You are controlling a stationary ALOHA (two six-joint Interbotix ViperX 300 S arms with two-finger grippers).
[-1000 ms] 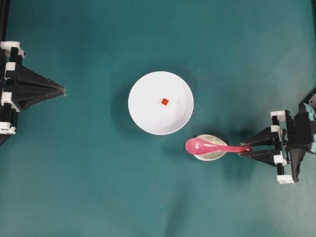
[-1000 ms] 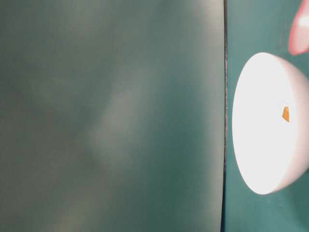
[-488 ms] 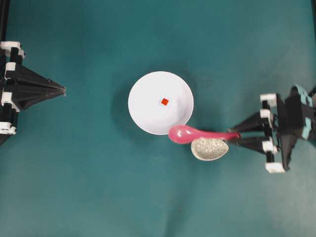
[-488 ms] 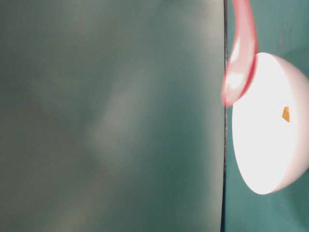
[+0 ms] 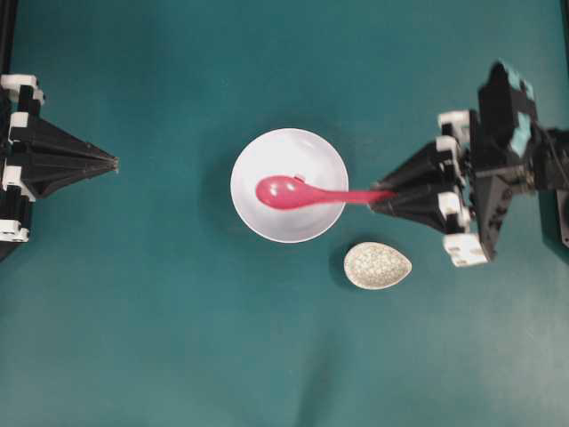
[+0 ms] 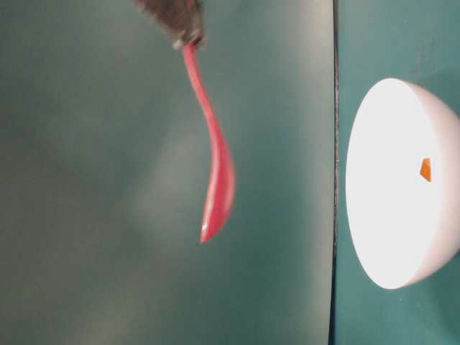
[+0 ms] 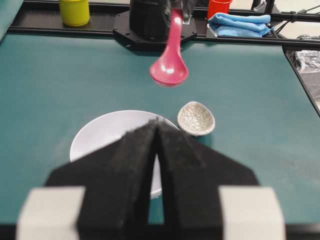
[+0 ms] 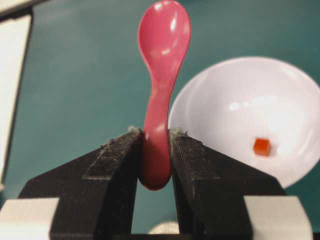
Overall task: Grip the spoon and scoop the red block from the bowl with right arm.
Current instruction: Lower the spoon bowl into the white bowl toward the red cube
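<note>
Your big black right arm (image 5: 498,169) had swung away from the small speckled grey-white egg-shaped dish (image 5: 378,265), where it was a second before, and carried its load up high over the large plain white round bowl (image 5: 253,209). That meant the pick-up was done, and I think only the dip and scoop were left. Your right claw (image 8: 155,150) was squeezed tight on the short handle of the glossy pink-red soup spoon (image 5: 302,193). The spoon's scoop hung well above the bowl, not in it. The tiny orange-red cube (image 8: 261,146) sat on the bowl's floor, below the scoop and off to one side. Your left claw (image 7: 156,131) was closed on nothing, far from the bowl.
</note>
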